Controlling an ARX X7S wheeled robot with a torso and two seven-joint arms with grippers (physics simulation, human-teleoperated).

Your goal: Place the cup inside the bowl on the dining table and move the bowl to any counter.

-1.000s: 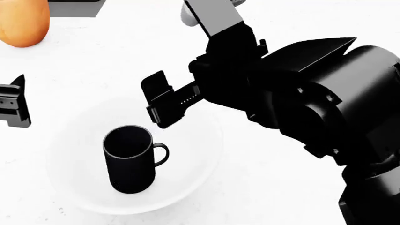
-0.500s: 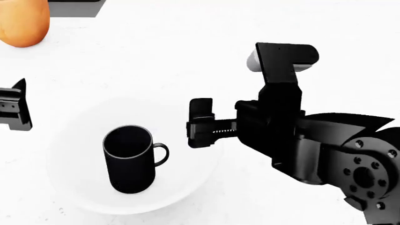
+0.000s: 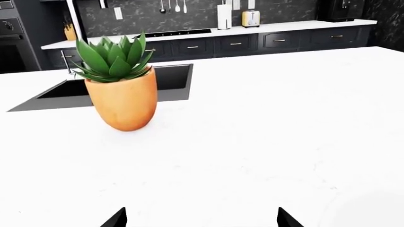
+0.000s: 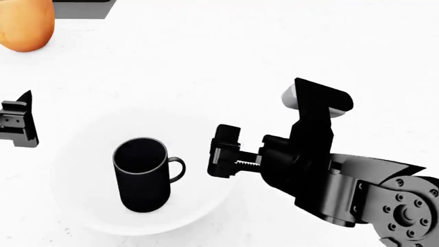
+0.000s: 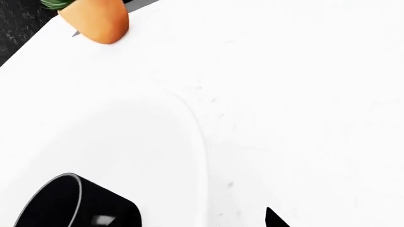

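One cup (image 4: pixel 142 174), a matte black cylinder with a small loop handle, stood upright inside the bowl (image 4: pixel 89 213), its open mouth facing up and its handle turned toward the robot's right. The bowl was wide, shallow and glossy white, hard to tell from the equally white counter (image 4: pixel 205 51) beneath it except by the faint curve of its rim. In the right wrist view the cup (image 5: pixel 75 203) showed large at the frame's lower left, with the bowl's rim (image 5: pixel 200 142) arcing past it.

The right gripper (image 4: pixel 224 151) hung over the bowl's right rim, just beside the cup's handle but not touching it. Its dark fingers (image 4: pixel 226 135) closed on nothing, though whether they were spread or pressed together could not be told from this angle. The left gripper (image 4: pixel 17 125) sat well apart from the bowl, off to its left at the edge of the head view. In the left wrist view two finger tips (image 3: pixel 115 218) stood apart with only bare countertop between them.

An orange pot (image 3: pixel 124 101) holding a spiky green plant (image 3: pixel 113 57) stood on the counter beyond the bowl, next to a dark sunken sink (image 3: pixel 165 80).
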